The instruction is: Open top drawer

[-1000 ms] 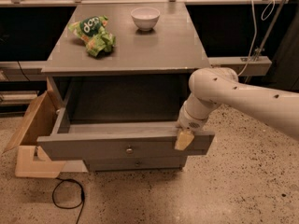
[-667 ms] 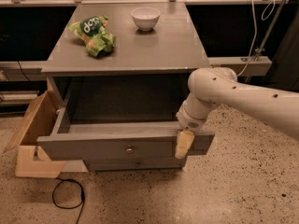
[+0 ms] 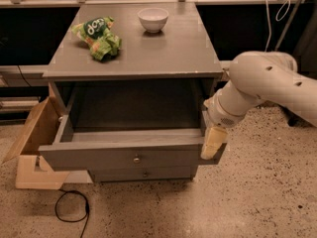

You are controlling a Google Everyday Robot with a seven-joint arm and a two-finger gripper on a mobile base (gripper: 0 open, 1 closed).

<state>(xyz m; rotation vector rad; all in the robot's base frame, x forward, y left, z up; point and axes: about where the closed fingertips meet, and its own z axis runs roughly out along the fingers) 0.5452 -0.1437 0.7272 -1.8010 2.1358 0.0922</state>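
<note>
The grey cabinet fills the middle of our view. Its tabletop point(image 3: 148, 58) carries a white bowl point(image 3: 153, 19) and a green snack bag point(image 3: 96, 36), both well back from the front edge. Below it the top drawer point(image 3: 119, 155) stands far out, its inside dark and bare and its front panel hanging over the floor. We judge the opening as good as done, so this is the tail of the pull.

The white arm point(image 3: 262, 81) reaches in from the right. The pincer point(image 3: 214, 143) sits at the right end of the drawer front, against its top corner; it is wide apart.

The next move, as we read it, is to come off that corner, up and rightward, without nudging the panel. There's room for that, with bare floor to the right and in front. The left is tighter, where a cardboard box point(image 3: 34, 133) leans just beside the drawer's side. The small round knob point(image 3: 136, 158) at centre has nothing on it, and a black cable point(image 3: 72, 212) loops on the floor below.
</note>
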